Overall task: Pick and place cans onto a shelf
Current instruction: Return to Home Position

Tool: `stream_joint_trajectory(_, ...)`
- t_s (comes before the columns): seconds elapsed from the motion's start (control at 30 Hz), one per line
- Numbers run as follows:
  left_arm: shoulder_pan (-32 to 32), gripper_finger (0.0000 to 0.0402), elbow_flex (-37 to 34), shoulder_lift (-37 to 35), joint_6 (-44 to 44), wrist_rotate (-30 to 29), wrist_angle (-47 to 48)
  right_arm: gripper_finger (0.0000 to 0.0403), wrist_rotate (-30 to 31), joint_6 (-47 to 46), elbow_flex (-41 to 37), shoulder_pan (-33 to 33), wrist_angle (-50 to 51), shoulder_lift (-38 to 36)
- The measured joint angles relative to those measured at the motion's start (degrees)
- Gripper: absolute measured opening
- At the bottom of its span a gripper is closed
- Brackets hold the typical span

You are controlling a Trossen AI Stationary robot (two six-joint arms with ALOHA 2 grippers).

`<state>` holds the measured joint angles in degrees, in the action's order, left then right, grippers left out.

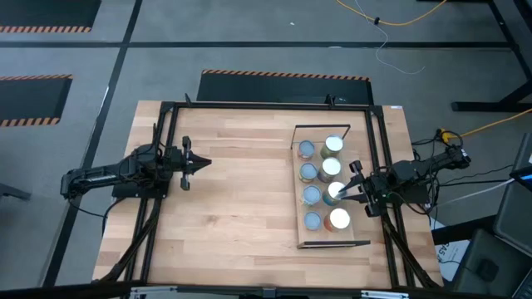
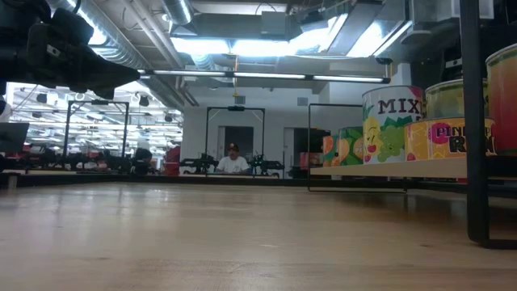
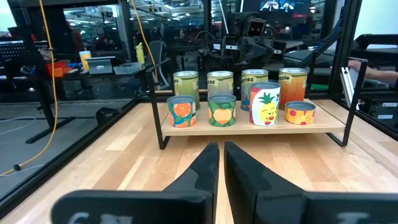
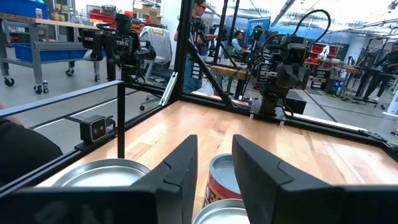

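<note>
The right gripper [image 1: 349,188], fingers apart and empty, hangs just above the cans [image 1: 308,149] on the shelf [image 1: 300,199]; the left gripper [image 1: 202,164], closed, is well apart.

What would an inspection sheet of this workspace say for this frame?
Surface: pale planked table inside a dark frame.
Job's things: eight cans upright on the shelf, in two rows of four.
Clutter: nothing seen.
Claws: left claw shut, over the table's left half, apart from the shelf; right claw open, above the row of cans nearer the right arm, holding nothing.
Cables: yellow cable lies on the floor beyond the table.
Surroundings: striped floor markings; a person far behind the table in the low view.
</note>
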<state>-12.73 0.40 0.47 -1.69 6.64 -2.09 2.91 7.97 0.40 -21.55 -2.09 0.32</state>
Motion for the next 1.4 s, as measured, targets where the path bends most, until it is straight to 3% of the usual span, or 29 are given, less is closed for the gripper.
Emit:
stream_joint_trajectory(0.53,0.0,0.0001,0.0,0.0,0.0,0.0,0.0,0.0105,0.0,0.0,0.0,0.0,0.0,0.0)
stream_joint_trajectory(1.1,0.0,0.0035,0.0,0.0,0.0,0.0,-0.1,0.0105,0.0,0.0,0.0,0.0,0.0,0.0)
stream_joint_trajectory(1.4,0.0,0.0030,0.0,0.0,0.0,0.0,-0.1,0.0105,0.3,0.2,0.0,0.0,-0.1,0.0)
